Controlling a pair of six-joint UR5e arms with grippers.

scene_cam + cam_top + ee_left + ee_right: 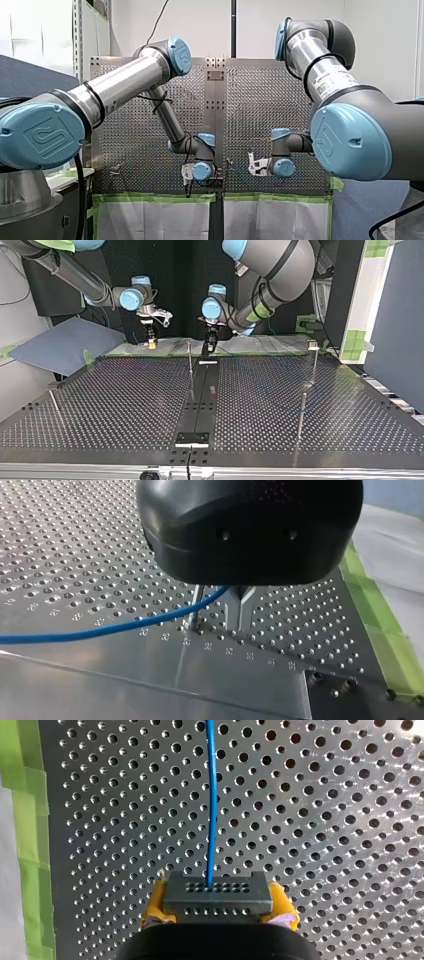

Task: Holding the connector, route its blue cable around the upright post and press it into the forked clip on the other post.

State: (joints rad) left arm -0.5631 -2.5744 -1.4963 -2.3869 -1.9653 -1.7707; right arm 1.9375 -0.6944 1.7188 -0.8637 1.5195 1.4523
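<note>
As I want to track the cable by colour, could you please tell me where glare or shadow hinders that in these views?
Left wrist view: the blue cable stands out against the bright table, despite sheen. Right wrist view: even light, glare only far ahead of the connector. Top view: table dark with reflections, cable barely traceable. Front view: cable not discernible.

robot lab with perforated work table [115, 405]

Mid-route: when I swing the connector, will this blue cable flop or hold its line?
Likely springy, not limp: the blue cable leaves the connector nearly straight, without sag. Past the post it sweeps in one gentle curve, so it probably resists tight bends and may spring back.
</note>
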